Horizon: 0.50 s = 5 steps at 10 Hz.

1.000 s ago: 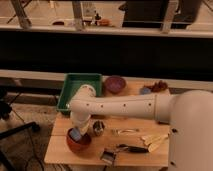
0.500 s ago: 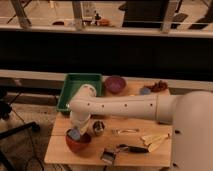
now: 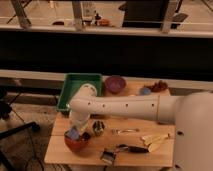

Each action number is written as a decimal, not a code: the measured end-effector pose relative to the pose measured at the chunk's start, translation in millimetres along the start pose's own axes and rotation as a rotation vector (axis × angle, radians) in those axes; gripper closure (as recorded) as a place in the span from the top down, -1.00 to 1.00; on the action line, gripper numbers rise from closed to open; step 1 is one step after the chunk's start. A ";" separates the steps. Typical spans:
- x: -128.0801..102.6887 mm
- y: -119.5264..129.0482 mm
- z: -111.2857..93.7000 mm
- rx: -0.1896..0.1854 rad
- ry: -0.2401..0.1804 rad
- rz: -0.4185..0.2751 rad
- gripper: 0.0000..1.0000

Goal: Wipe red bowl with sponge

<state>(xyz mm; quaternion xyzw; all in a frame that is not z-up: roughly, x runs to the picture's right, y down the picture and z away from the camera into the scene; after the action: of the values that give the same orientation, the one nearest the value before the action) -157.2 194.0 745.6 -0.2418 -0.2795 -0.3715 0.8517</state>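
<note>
Down inside the red bowl [image 3: 78, 144], at the near corner of the table [image 3: 85, 156], the gripper [image 3: 74, 132] is pressing the sponge [image 3: 72, 133]; the fingers are clamping the sponge between them.

Change over the last second: the sponge is shifting only slightly side to side across the bowl's inside, and the bowl itself is shifting slightly to the left. Reading that as the wipe stroke being under way, no longer the approach. How much of the bowl is getting covered, cannot tell.

Containers:
- Red bowl is sitting directly under the fingers, holding nothing but the sponge.
- Small metal cup [image 3: 98, 128] is standing just beside the fingers, contents hidden.
- Green tray [image 3: 67, 92] is lying beyond the fingers; the arm is covering part of it, and the visible part is showing nothing inside.
- Purple bowl [image 3: 115, 84] is sitting well apart, past the tray, inside too dark to call.
</note>
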 end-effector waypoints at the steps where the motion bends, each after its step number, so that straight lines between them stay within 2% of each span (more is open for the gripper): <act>1: -1.2 -1.0 -1.2 0.002 -0.003 -0.004 -1.00; 5: -5.8 -4.1 -6.3 0.012 -0.013 -0.020 -1.00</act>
<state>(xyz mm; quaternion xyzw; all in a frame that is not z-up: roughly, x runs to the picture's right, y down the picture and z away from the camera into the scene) -161.7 190.4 738.1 -0.2362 -0.2895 -0.3770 0.8475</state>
